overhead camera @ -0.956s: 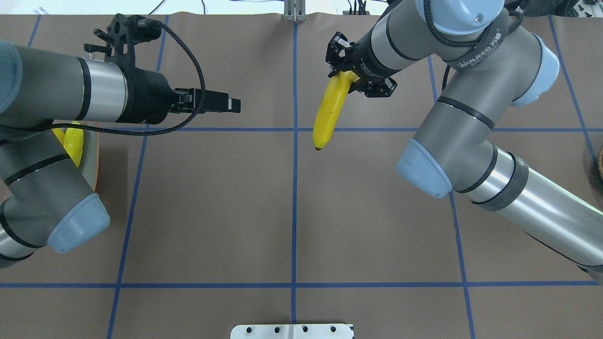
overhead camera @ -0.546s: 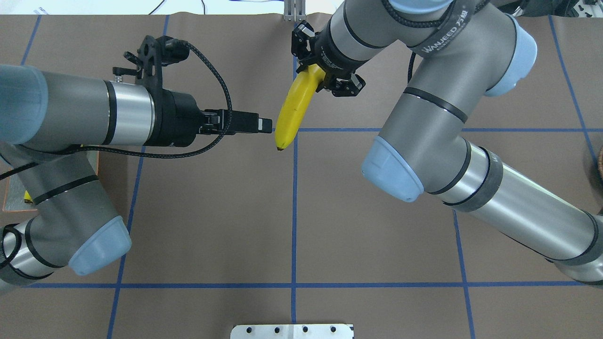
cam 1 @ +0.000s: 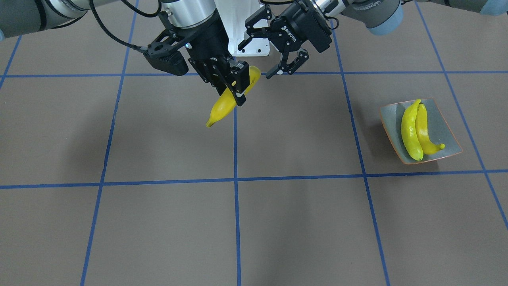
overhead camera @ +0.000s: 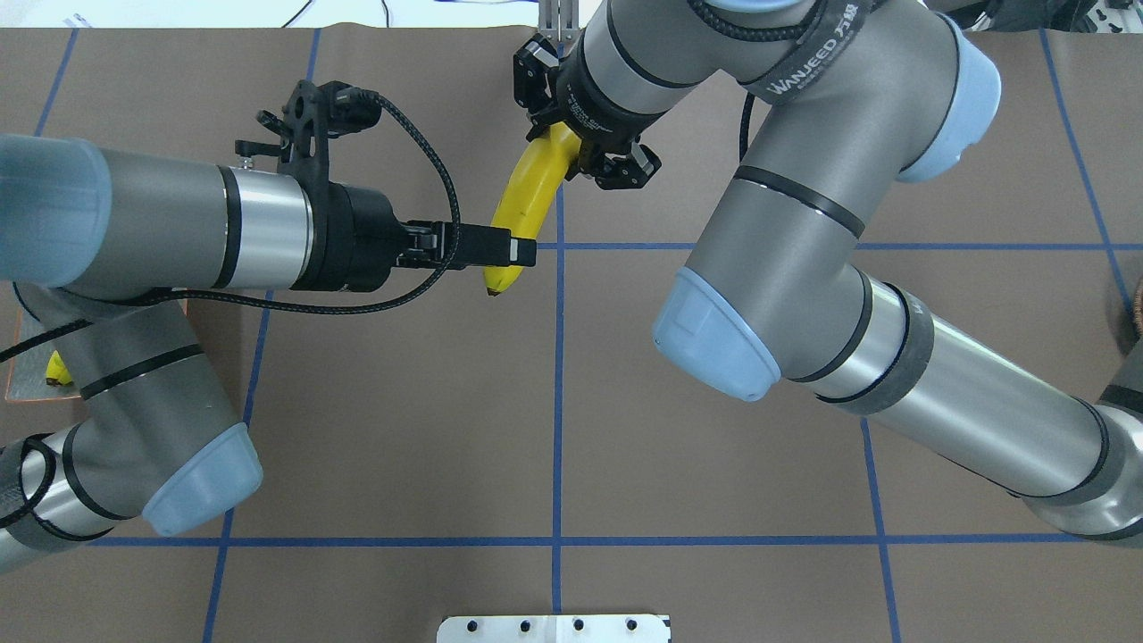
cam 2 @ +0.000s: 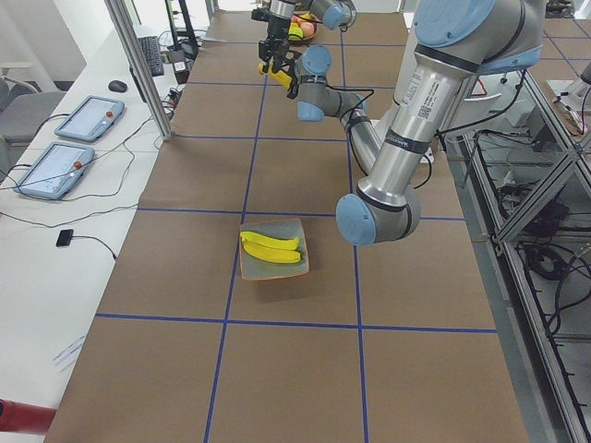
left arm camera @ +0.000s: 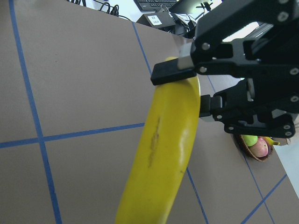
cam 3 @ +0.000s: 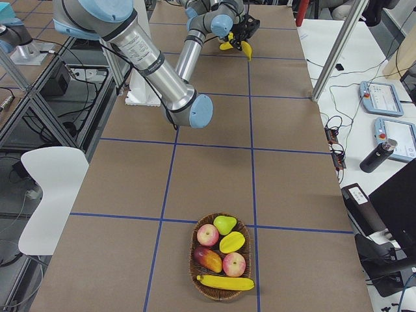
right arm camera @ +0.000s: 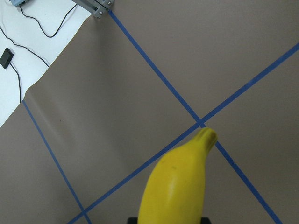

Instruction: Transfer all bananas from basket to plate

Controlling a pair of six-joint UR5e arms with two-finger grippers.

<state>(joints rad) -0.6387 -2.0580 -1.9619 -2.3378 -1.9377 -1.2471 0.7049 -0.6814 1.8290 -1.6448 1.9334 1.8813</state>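
Banana (overhead camera: pixel 522 192) hangs above the table (overhead camera: pixel 402 429) toward twelve o'clock, clenched in the right gripper (cam 1: pixel 235 89). Left gripper (cam 1: pixel 258 59) gapes about its near end: close squarely before the right lets go, then carry toward the plate (cam 1: pixel 442 125) at nine o'clock.

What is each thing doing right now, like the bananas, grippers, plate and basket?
held banana: in the air, hanging tilted.
right gripper: shut on the held banana.
left gripper: open, beside it.
plate: holds two bananas side by side.
basket: holds one banana and other fruit.
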